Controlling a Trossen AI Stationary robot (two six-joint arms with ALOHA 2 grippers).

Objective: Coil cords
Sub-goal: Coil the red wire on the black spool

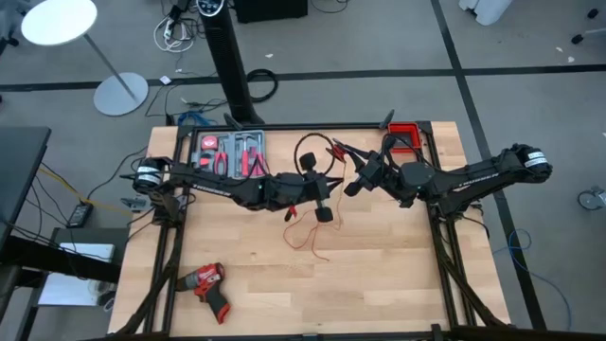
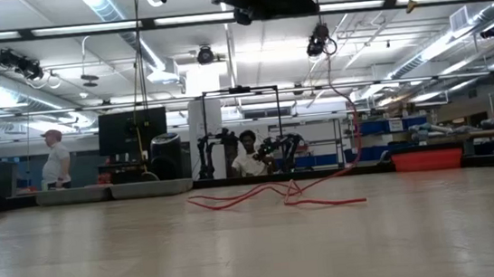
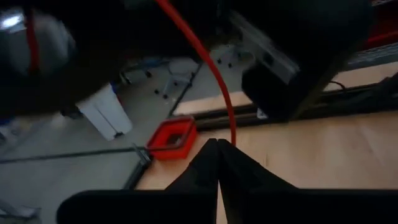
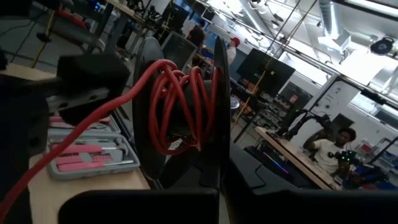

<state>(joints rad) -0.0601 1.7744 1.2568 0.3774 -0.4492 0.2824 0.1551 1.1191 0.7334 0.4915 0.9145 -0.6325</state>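
Pinching the red wire [image 3: 214, 81], the left gripper [image 3: 217, 163] could let it slip; the right gripper [image 1: 352, 186] stays in sight, pressed together.

Bright ceiling strip lights [image 2: 116, 10] w/ glare in low view; wrist views dim up close, bkgd soft.

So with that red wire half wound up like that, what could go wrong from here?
The left gripper pinches the thin red wire only at its fingertips, so it might slip free. Loose wire still lies in loops on the table and could snag. The right gripper holds the spool aloft; its uneven windings may slide off.
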